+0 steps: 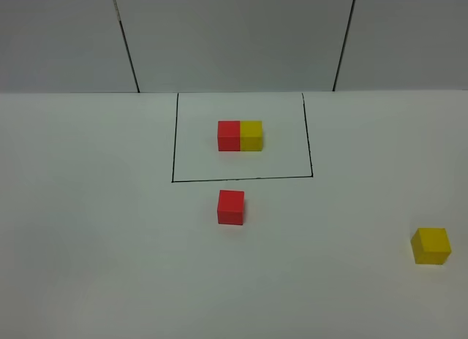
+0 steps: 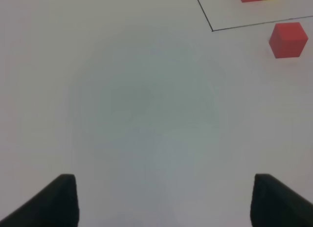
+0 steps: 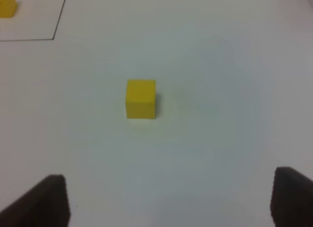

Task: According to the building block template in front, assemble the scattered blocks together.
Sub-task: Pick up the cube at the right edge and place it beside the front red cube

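Observation:
The building block template (image 1: pixel 240 135) is a red cube joined to a yellow cube inside a black-line rectangle at the table's middle back. A loose red block (image 1: pixel 230 207) lies just in front of the frame and shows far off in the left wrist view (image 2: pixel 288 39). The loose yellow block (image 1: pixel 431 245) sits at the right edge. My left gripper (image 2: pixel 164 202) is open over bare table, well away from the red block. Also open, my right gripper (image 3: pixel 168 200) hangs short of the yellow block (image 3: pixel 141 99). Neither arm shows in the exterior high view.
The black frame line (image 1: pixel 241 179) runs just behind the loose red block; its corner shows in the left wrist view (image 2: pixel 212 30). A white table (image 1: pixel 110 244) spreads around the blocks, with a grey panelled wall (image 1: pixel 234 39) behind it.

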Motion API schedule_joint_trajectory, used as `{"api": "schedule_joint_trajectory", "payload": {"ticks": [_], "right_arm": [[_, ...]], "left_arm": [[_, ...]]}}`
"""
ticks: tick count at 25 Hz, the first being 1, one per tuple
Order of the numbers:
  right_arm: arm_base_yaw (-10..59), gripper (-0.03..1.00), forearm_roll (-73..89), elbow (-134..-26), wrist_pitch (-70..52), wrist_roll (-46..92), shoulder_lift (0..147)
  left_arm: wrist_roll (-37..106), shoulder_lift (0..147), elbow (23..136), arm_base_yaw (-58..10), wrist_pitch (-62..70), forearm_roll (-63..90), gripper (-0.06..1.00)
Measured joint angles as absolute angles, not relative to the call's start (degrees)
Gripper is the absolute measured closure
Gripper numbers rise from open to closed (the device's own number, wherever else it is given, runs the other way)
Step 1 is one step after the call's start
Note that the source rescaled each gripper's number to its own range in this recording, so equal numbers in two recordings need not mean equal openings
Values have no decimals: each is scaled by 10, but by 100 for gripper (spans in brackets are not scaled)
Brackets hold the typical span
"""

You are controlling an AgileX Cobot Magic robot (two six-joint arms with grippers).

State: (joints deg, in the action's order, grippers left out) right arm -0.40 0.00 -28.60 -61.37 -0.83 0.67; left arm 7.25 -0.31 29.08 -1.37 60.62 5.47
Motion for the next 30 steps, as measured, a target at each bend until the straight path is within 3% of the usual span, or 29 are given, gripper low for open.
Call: {"api": "schedule_joint_trajectory", "payload": {"ticks": [30], "right_arm": [[-4,17,22,-289,-614,-8,26]], "left_arm": [[73,-3,291,-14,606,55,33]]}}
